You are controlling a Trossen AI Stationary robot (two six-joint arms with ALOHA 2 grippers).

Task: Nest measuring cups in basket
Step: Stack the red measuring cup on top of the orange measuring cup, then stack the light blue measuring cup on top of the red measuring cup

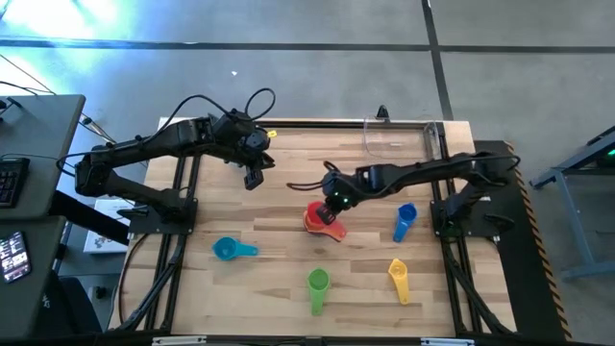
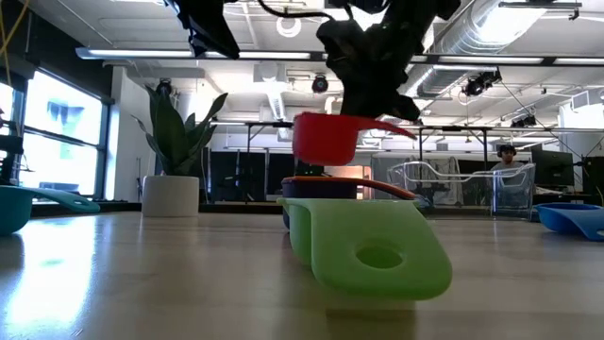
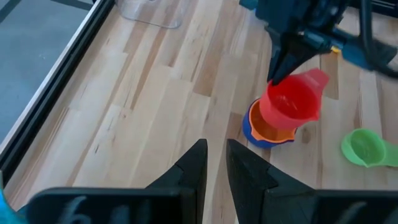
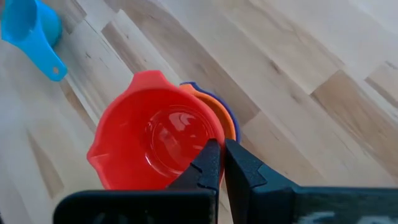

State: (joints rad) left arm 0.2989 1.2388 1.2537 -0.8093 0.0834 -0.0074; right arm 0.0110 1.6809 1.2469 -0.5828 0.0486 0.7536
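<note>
My right gripper [image 1: 334, 202] is shut on the red cup [image 2: 326, 138] and holds it just above an orange cup [image 3: 267, 127] nested in a purple cup [image 3: 264, 140] near the table's middle. The teal cup [image 1: 231, 250], green cup [image 1: 317, 284], yellow cup [image 1: 399, 279] and blue cup [image 1: 405, 219] lie singly on the table. The clear basket [image 1: 394, 139] stands at the far edge. My left gripper [image 1: 252, 178] hovers left of the stack, its fingers [image 3: 199, 165] a narrow gap apart, holding nothing. My right gripper pinches the red cup's wall at its rim [image 4: 214, 134], one finger inside the bowl and one outside. The fingers [image 4: 210, 163] come from above, pointing down. The cup is lifted clear, upright and about level, right over the orange cup.
A white potted plant [image 2: 170, 189] and a person [image 2: 507, 156] show beyond the table in the low view. Bare wood lies between the stack and the basket. The green cup [image 2: 368, 247] lies close in front of the low camera.
</note>
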